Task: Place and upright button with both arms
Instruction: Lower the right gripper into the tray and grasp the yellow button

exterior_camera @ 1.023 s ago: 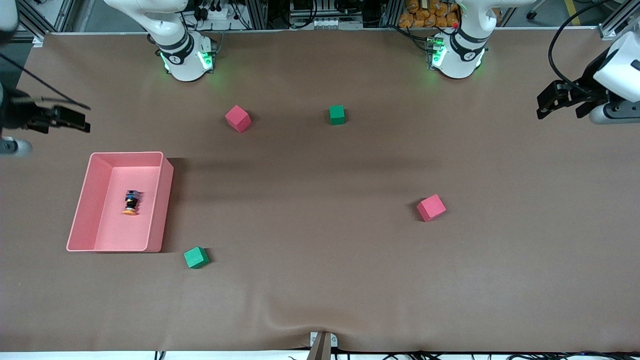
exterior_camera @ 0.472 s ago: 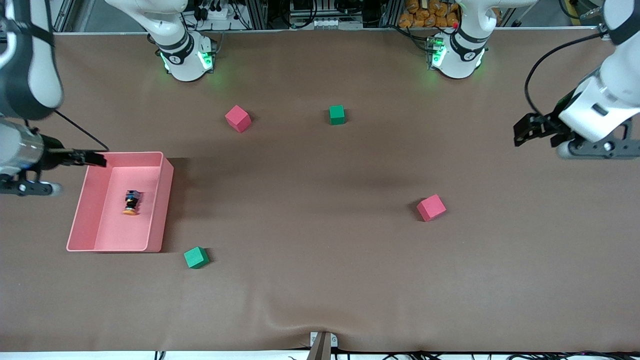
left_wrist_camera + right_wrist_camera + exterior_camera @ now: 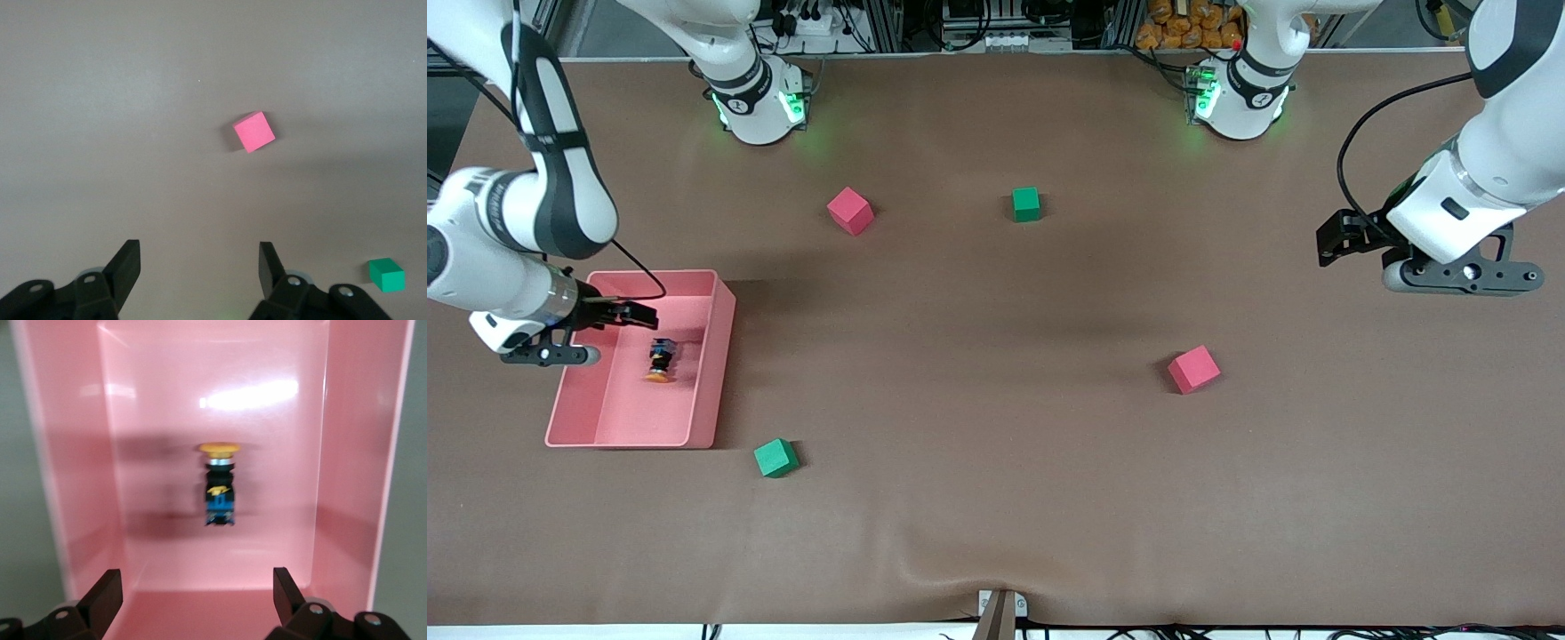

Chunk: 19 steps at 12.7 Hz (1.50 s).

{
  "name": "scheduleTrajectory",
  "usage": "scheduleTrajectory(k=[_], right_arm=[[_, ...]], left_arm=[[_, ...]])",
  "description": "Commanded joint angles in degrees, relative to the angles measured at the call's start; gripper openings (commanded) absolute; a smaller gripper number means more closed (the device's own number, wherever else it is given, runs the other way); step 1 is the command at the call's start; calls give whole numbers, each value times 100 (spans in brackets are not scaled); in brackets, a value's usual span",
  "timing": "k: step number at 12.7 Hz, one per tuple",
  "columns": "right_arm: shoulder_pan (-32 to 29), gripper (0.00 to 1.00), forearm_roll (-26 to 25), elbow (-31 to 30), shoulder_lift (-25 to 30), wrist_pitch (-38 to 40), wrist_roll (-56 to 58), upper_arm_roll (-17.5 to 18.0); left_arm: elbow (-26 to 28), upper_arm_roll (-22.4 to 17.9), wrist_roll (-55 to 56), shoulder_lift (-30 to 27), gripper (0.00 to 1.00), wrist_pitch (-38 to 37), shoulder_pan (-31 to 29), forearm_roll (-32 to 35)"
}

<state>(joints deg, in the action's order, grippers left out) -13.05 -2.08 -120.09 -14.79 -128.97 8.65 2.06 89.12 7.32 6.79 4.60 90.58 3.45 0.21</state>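
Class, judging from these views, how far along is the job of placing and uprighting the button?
Done: nothing yet; the button lies on its side in the pink tray. In hand: the right gripper, open, hovers over the tray near the button. The left gripper, open, hangs over bare table. Left: grasping, placing and uprighting.

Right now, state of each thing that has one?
button: lying on its side in the pink bin, free
pink bin: upright, holds only the button
right tool: open, over the bin, empty
left tool: open, empty, over bare table at the left arm's end
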Motion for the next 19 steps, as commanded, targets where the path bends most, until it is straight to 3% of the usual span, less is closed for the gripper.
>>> scheduleTrajectory(k=[1, 12, 13, 17, 18, 19], right_arm=[[-146, 100, -73, -102, -348, -592, 137, 84], [-119, 100, 41, 118, -1333, -1517, 120, 101], [-119, 93, 50, 118, -1377, -1517, 120, 101], [-102, 16, 50, 223, -1430, -1482, 67, 128], [-102, 1, 50, 258, -1430, -1447, 67, 136], [-102, 0, 50, 276, -1430, -1429, 67, 136]], left_arm=[[-9, 7, 33, -3, 80, 4, 24, -74], [-9, 7, 164, 120, 80, 109, 165, -74], [0, 7, 191, 120, 80, 109, 165, -74], [52, 33, 200, 111, 80, 109, 183, -74], [61, 50, 200, 120, 80, 109, 174, -74], [70, 59, 200, 120, 80, 109, 183, -74]])
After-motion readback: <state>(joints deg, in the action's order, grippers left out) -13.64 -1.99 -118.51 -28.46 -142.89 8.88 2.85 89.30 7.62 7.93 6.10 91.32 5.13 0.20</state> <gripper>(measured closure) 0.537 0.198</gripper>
